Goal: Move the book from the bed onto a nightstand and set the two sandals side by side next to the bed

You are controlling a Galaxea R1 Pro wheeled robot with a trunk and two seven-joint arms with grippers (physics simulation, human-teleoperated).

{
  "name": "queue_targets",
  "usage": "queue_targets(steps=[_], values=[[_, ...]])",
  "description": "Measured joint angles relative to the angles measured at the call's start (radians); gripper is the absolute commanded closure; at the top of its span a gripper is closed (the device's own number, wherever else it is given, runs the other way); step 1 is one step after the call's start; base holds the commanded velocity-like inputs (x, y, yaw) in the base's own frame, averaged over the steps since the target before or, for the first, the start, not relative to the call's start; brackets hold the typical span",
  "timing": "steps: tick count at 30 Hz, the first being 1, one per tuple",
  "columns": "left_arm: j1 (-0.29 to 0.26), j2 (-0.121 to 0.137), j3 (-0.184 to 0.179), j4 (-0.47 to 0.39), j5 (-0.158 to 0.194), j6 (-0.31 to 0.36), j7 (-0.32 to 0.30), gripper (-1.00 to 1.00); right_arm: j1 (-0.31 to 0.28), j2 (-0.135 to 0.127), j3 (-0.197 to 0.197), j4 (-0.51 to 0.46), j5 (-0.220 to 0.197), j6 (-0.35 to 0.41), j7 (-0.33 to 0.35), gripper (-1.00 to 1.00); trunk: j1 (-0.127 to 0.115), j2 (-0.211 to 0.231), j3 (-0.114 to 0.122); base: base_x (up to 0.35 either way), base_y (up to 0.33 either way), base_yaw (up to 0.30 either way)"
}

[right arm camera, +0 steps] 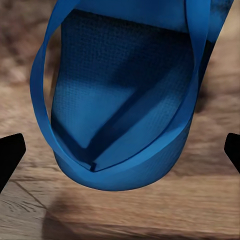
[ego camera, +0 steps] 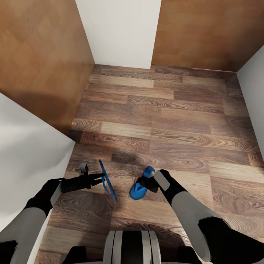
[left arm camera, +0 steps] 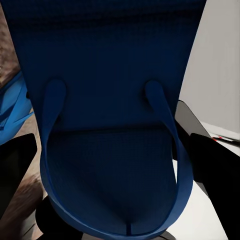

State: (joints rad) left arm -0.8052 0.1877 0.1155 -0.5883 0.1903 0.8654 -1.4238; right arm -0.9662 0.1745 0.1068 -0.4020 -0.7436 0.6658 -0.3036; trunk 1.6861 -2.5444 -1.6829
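Observation:
I hold one of the two sandals, both bright blue flip-flops, just above the wood-plank floor [ego camera: 165, 121]. One sandal [ego camera: 108, 184] stands on edge in my left gripper [ego camera: 102, 178], which is shut on it. In the left wrist view this sandal [left arm camera: 115, 75] lies between black fingers [left arm camera: 212, 160], with the other sandal [left arm camera: 12, 102] beside it. My right gripper [ego camera: 145, 184] is open around the other sandal [ego camera: 138, 191]. The right wrist view has that sandal [right arm camera: 125, 100] strap side up, with a fingertip [right arm camera: 10, 155] at each side. The book, the bed and the nightstand are out of view.
A brown wooden panel [ego camera: 40, 58] stands at the left and another [ego camera: 209, 33] at the back right, with a white wall [ego camera: 121, 29] between them. A white surface [ego camera: 25, 161] is close at my left, and a white wall [ego camera: 255, 88] at the right. Open floor lies ahead.

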Motion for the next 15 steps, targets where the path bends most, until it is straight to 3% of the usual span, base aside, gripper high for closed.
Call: queue_targets(steps=[15], values=[[0.0, 0.002, 0.0, 0.001, 0.0, 0.0, 0.0, 1.0, 0.0, 0.0, 0.0, 0.0, 0.0, 0.0, 0.0, -1.0, 0.0, 0.0, 0.0, 0.0, 0.0, 0.0]])
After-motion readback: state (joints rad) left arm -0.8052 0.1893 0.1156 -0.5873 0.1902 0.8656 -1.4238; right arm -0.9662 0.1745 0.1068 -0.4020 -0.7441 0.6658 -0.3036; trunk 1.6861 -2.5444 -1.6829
